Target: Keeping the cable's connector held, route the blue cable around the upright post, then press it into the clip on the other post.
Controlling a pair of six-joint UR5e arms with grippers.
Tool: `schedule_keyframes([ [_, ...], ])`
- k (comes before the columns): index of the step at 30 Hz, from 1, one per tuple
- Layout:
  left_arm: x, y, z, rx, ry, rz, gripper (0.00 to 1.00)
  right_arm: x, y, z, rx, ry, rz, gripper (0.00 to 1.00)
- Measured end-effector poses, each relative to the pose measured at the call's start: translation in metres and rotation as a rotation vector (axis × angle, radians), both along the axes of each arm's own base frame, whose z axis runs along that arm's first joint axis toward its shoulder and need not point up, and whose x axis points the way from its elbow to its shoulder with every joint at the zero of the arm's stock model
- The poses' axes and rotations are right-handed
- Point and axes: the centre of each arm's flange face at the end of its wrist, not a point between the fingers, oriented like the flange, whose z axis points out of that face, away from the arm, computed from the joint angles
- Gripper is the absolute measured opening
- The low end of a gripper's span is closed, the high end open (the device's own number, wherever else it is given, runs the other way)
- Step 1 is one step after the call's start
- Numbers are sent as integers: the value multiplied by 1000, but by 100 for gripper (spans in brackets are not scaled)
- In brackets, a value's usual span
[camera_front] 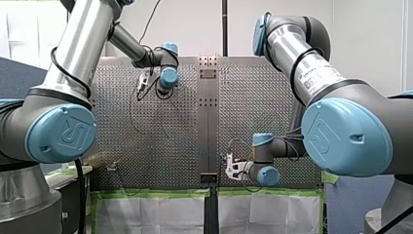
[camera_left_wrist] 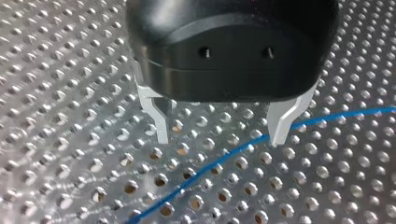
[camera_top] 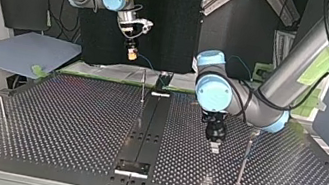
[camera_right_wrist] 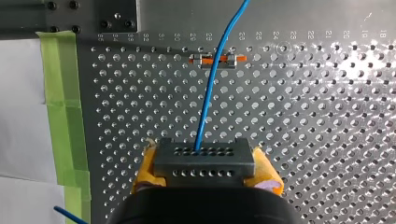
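Observation:
The blue cable (camera_left_wrist: 219,163) lies on the perforated table (camera_left_wrist: 70,93) and runs past the tip of one metal finger (camera_left_wrist: 280,126) of my left gripper (camera_left_wrist: 222,137). That gripper is open, just above the table, and holds nothing. In the top view my left gripper (camera_top: 215,142) hangs low beside a thin upright post (camera_top: 244,156). My right gripper (camera_right_wrist: 203,164) is shut, yellow pads on the grey connector block (camera_right_wrist: 203,156). The cable (camera_right_wrist: 210,93) leaves the block and passes over an orange and metal clip (camera_right_wrist: 217,59). My right gripper (camera_top: 131,55) is raised at the top view's far side.
Another thin post (camera_top: 143,86) stands near the table's middle strip (camera_top: 147,125), and a third post (camera_top: 2,108) at the top view's left. Green tape (camera_right_wrist: 63,102) and white sheeting mark the table's edge near my right gripper.

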Motion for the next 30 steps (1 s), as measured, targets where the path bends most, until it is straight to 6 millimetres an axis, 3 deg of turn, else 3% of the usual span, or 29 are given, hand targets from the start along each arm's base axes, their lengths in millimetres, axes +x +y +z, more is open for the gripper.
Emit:
schedule_keyframes([
  [11,8,5,0,9,-33,25,100,0,0,0,-1,0,0,0],
  [20,16,0,-29,53,7,27,100,-1,-1,0,-1,1,-2,0],
  [30,19,-1,-31,115,3,54,100,-1,-1,0,-2,2,-3,0],
])
